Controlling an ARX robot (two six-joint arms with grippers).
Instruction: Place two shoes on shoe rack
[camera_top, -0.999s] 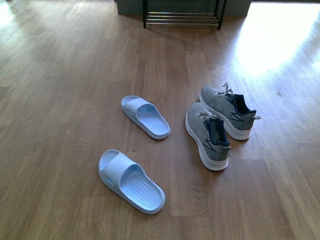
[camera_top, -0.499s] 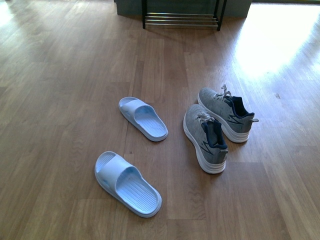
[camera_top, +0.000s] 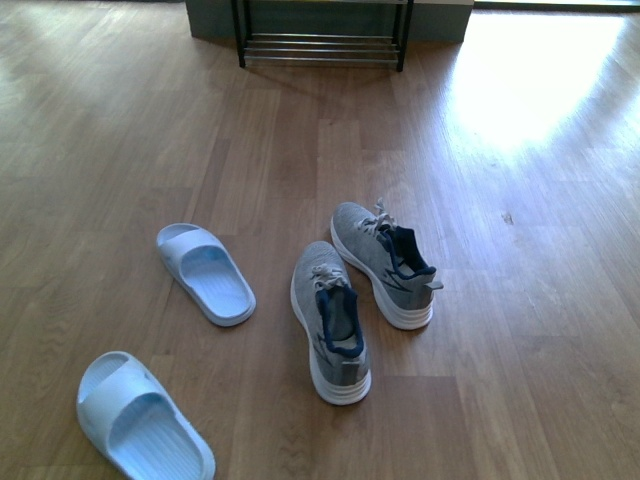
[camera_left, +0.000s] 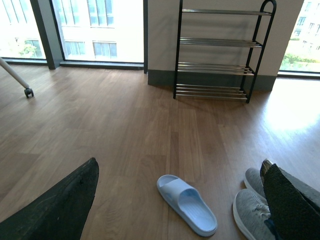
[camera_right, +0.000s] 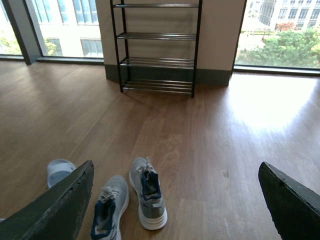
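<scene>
Wood floor (camera_top: 120, 150) – fills the front view, with a bright sun patch (camera_top: 530, 80) on the right side at the far end.

Shoe rack (camera_right: 156, 47) – black side frames, chrome rods, several tiers. It stands against the wall (camera_right: 220, 35) between the windows, at the far end of the floor. Front view catches only its lowest rods at the top edge.

A bare strip of floor runs from the rack down to the shoes.

Both shoes are on the floor, mid-room, well apart from the rack, toes toward it and heels toward the robot. The far shoe (camera_top: 385, 262) sits slightly right; the near shoe (camera_top: 330, 320) lies just beside it on the left, angled a little. The right wrist view shows a thin gap between them.

Far slide (camera_top: 205, 272) lies left of the shoes, apart from them. Near slide (camera_top: 140, 420) is at the lower left corner, cut by the frame edge.

Left tool (camera_left: 179, 161) – fingers spread wide, above the floor.

Right tool (camera_right: 175, 164) – likewise wide.
</scene>
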